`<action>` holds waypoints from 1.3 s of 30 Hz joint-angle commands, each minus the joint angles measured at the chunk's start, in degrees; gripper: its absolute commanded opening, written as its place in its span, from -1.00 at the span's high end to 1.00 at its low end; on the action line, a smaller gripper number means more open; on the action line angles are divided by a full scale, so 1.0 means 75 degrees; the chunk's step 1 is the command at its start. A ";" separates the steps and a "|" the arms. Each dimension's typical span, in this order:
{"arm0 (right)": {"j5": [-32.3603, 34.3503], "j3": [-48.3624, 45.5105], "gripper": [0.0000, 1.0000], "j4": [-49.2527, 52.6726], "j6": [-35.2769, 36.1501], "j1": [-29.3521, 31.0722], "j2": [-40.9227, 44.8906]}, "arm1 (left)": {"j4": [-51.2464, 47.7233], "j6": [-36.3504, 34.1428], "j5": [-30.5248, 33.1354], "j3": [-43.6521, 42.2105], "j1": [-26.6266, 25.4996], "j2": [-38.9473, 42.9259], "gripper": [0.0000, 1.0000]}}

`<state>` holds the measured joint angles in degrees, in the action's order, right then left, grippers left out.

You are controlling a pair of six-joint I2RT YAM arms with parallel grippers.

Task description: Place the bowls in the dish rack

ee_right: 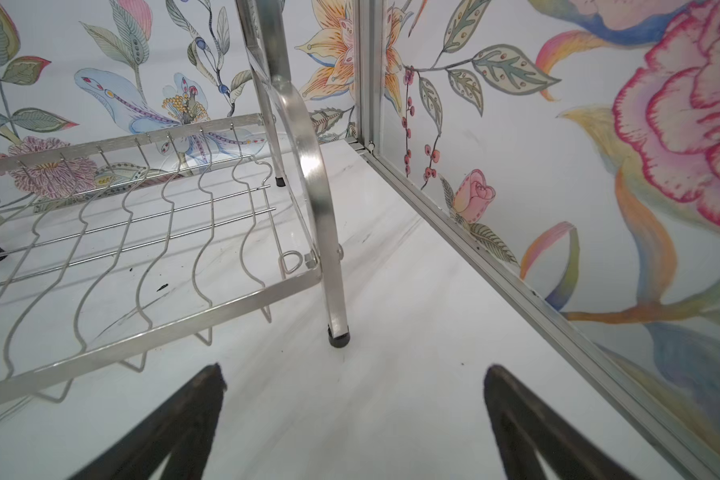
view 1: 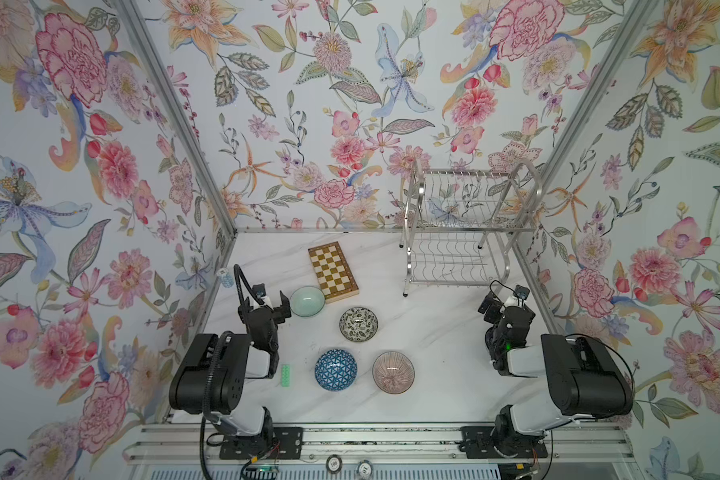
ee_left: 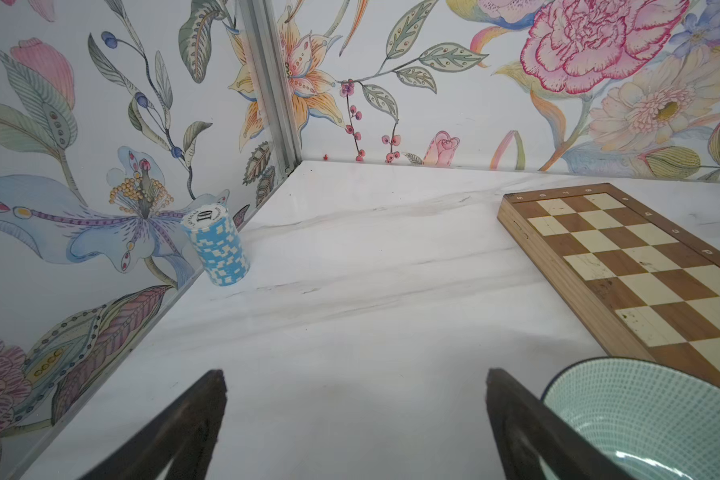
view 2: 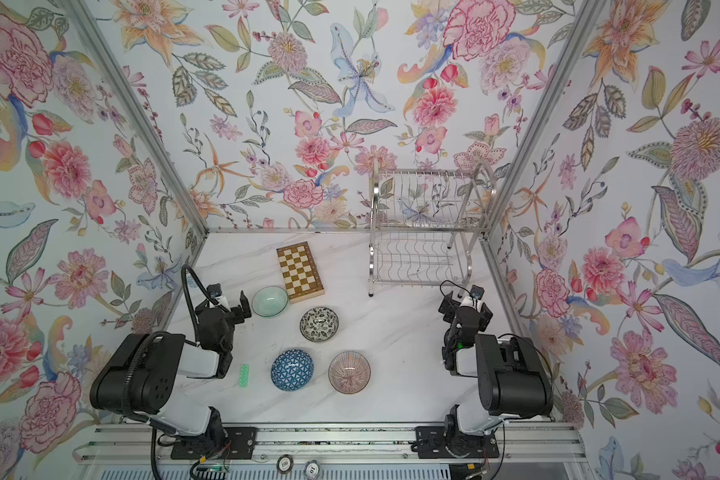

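Several bowls sit upright on the white table in both top views: a mint green bowl (view 1: 307, 301) (view 2: 270, 301), a black-and-white floral bowl (view 1: 358, 324), a blue triangle-patterned bowl (view 1: 336, 370) and a pinkish lined bowl (view 1: 393, 372). The steel dish rack (view 1: 466, 232) (view 2: 429, 232) stands empty at the back right. My left gripper (view 1: 272, 302) (ee_left: 356, 378) hangs open just left of the mint bowl (ee_left: 649, 419), nothing between its fingers. My right gripper (view 1: 504, 297) (ee_right: 352, 374) is open and empty near the rack's front right leg (ee_right: 335, 324).
A brown-and-white chessboard (view 1: 332, 270) (ee_left: 632, 266) lies behind the mint bowl. A stack of blue poker chips (ee_left: 216, 245) stands against the left wall. A small green block (view 1: 285, 375) lies by the left arm. Floral walls close in on three sides.
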<state>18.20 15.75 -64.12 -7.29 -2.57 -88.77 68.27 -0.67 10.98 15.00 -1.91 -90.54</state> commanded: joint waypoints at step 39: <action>-0.0006 0.0069 -0.97 -0.0034 -0.0039 0.0038 0.0011 | 0.0061 -0.0110 0.0141 0.0158 -0.0036 0.0008 -0.98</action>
<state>18.24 15.75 -64.10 -7.29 -2.44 -88.77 68.23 -0.67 10.98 15.05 -1.91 -90.54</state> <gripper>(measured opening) 0.986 0.990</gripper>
